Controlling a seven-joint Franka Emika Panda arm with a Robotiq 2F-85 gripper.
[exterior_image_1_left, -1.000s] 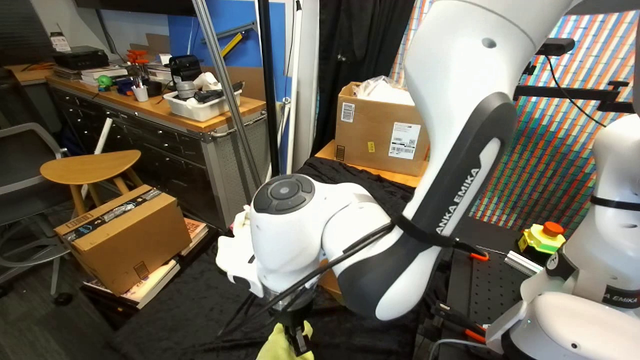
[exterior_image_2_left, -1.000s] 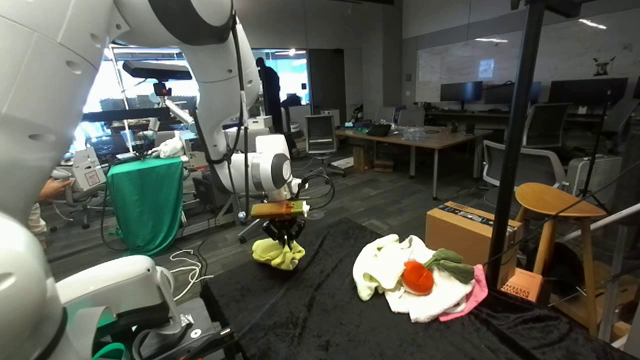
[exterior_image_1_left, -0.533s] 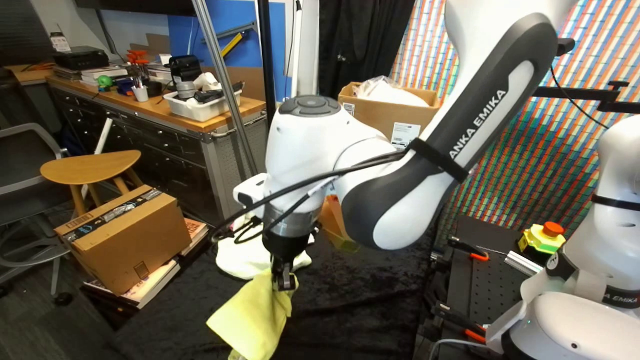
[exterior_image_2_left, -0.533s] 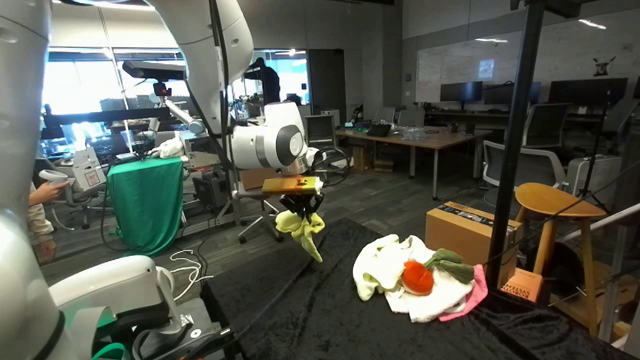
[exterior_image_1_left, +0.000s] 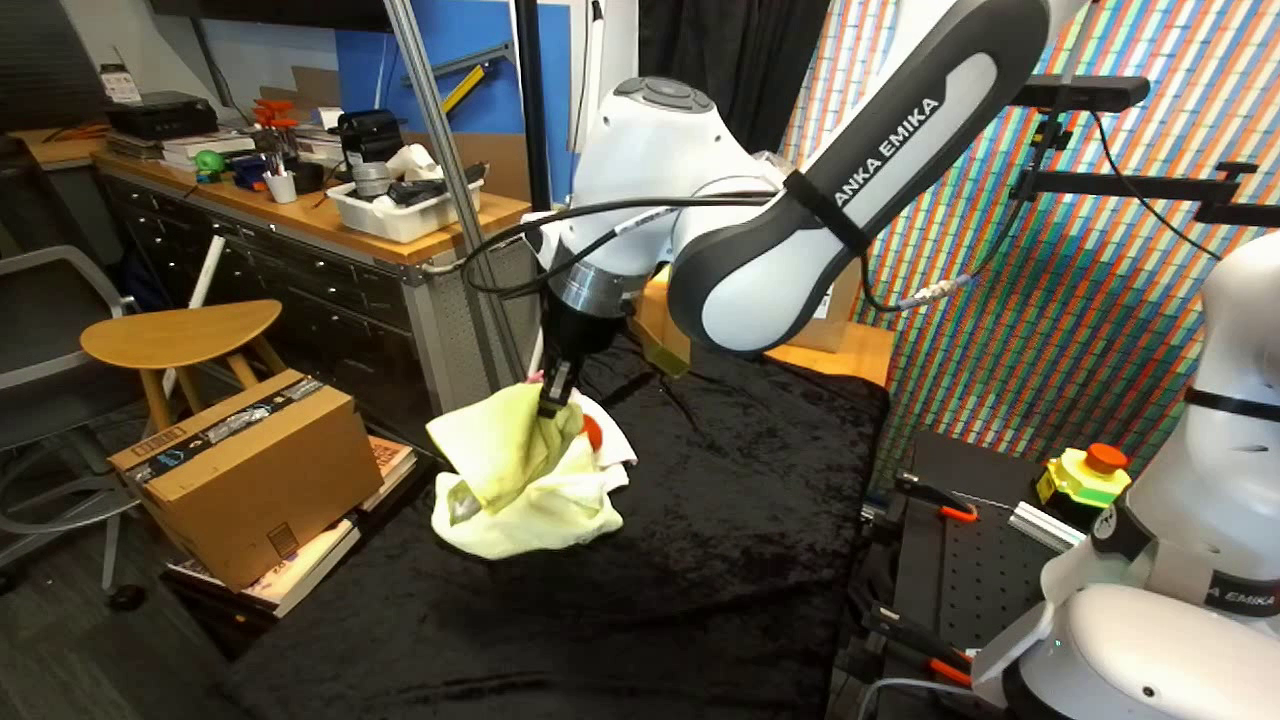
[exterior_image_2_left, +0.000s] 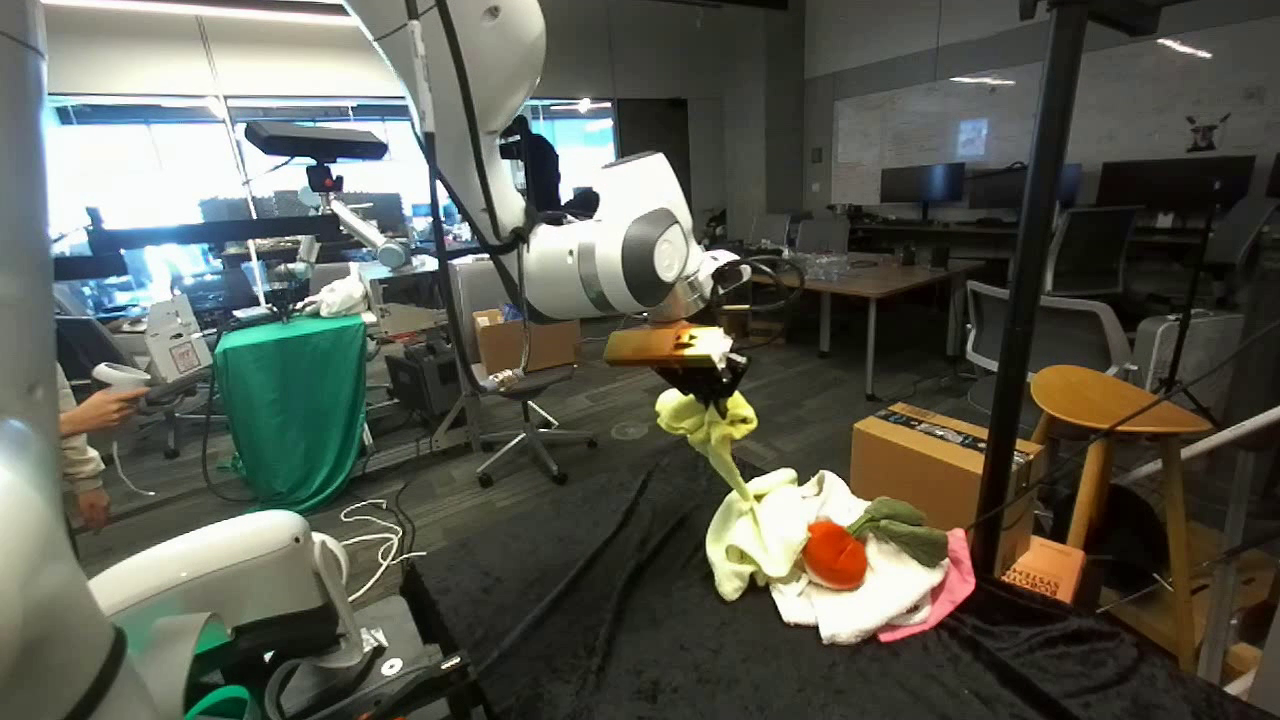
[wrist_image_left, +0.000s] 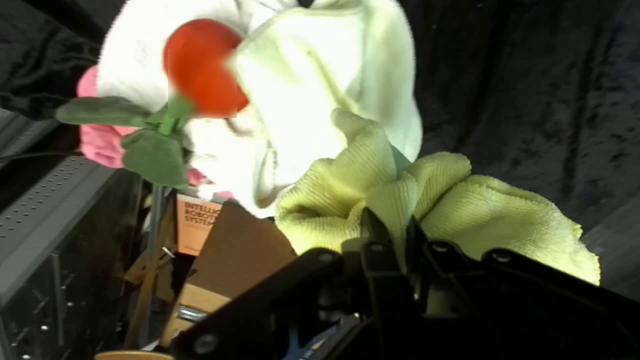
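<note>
Yellow cloth (exterior_image_2_left: 705, 420) and gripper (wrist_image_left: 391, 221) are up and across, right by the towel pile (exterior_image_2_left: 880, 580); a second ago they're low and well apart from it. Pile itself looks unmoved. I have the jaws pinched nearly together, a bunch of the cloth caught between them, rest hanging loose. Wrist view backs it up: folds bulge out on both sides of the grip. Cloth's lower end drops to the edge of the pale towel (exterior_image_2_left: 750, 550) on the pile's gripper side; can't tell if they touch. Pile lies on the black-draped tabletop (exterior_image_1_left: 720, 560): pale towel, white towel (exterior_image_2_left: 850, 612), red round plush (exterior_image_2_left: 835, 556) on top with green leaves (exterior_image_2_left: 905, 532) beside it, pink cloth (exterior_image_2_left: 945, 600) sticking out on the side away from the gripper. Taped cardboard box (exterior_image_2_left: 905, 465) stands near the pile, orange book (exterior_image_2_left: 1045, 570) close beside it, wooden stool (exterior_image_2_left: 1115, 400) near both. Orange-and-yellow block (exterior_image_2_left: 660, 346) sits just above the gripper in an exterior view.
</note>
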